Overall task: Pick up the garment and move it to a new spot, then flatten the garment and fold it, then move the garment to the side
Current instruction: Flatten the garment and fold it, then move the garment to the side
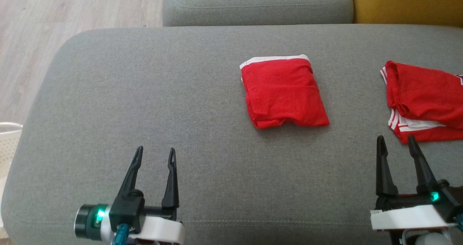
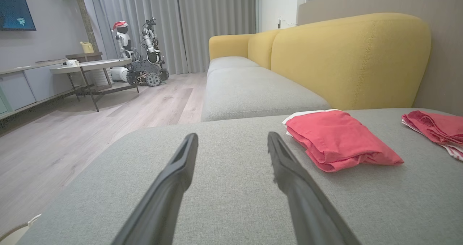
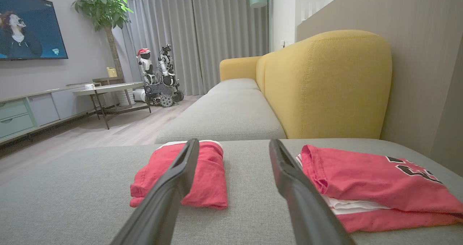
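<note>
Two grippers hover empty over the grey cushion [image 1: 144, 93], jaws spread. The left gripper [image 1: 155, 150] is at its near-left, the folded garment [image 1: 284, 93] mid-cushion, and the right gripper [image 1: 395, 139] near-right, just short of a second red pile [image 1: 427, 97]. Moving the garment aside likely wants every layer pinched together.

Part of a black printed number on the right red garment

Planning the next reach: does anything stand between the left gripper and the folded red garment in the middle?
Nothing visible does. Bare grey cushion separates the left gripper and the folded red garment; the other red garment lies aside, farther right.
</note>
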Tool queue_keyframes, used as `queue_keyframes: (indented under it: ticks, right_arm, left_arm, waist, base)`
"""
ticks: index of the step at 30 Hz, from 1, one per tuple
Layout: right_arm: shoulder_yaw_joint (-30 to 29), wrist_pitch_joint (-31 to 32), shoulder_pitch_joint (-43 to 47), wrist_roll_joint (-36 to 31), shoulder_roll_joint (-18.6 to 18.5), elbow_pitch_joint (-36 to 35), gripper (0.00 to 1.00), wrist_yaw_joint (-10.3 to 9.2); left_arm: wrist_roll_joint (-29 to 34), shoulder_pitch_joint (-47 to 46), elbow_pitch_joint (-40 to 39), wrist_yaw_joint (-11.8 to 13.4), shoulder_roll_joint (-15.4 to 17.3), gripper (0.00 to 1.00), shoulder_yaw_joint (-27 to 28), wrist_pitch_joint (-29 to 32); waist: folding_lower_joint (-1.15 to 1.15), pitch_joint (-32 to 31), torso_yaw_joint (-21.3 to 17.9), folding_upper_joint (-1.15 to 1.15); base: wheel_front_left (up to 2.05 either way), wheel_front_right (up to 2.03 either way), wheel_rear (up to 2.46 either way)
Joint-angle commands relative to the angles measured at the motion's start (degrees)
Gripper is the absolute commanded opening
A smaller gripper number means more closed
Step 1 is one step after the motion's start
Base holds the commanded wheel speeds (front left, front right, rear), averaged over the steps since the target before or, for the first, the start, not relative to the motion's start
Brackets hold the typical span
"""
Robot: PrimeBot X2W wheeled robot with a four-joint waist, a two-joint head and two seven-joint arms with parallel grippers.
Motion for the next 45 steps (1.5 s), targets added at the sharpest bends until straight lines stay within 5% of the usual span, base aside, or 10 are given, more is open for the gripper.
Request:
queue_keyframes:
  ticks: [1, 23, 37, 45]
  right_arm:
    - [1.31, -0.46, -1.53, -0.50, -0.13, -2.05, 1.00, 0.36]
    - [1.07, -0.47, -3.18, -0.77, -0.01, 1.09, 1.00, 0.36]
    - [1.58, 4.12, -32.17, 3.68, -3.94, 35.26, 1.00, 0.36]
    - [3.92, 7.10, -45.55, 6.10, -7.51, 49.06, 1.00, 0.36]
  left_arm:
    - [0.77, -2.57, -1.72, 0.35, 0.19, 1.00, 1.44, -0.30]
    - [0.61, -3.64, -1.42, 1.20, 1.27, 1.00, -0.84, -0.30]
    - [0.58, -9.50, -1.71, -0.01, 0.73, 1.00, -3.94, -0.30]
    - [0.06, -13.38, -1.64, -0.97, 0.21, 1.00, -5.86, -0.30]
  waist:
    - [0.00, 0.10, 0.21, 0.00]
    - [0.00, 1.24, 1.53, 0.00]
    - [0.00, 10.09, 5.09, 0.00]
    - [0.00, 14.69, 7.61, 0.00]
  base:
    - [0.00, 0.00, 0.00]
    - [0.00, 0.00, 0.00]
    - [0.00, 0.00, 0.00]
    - [0.00, 0.00, 0.00]
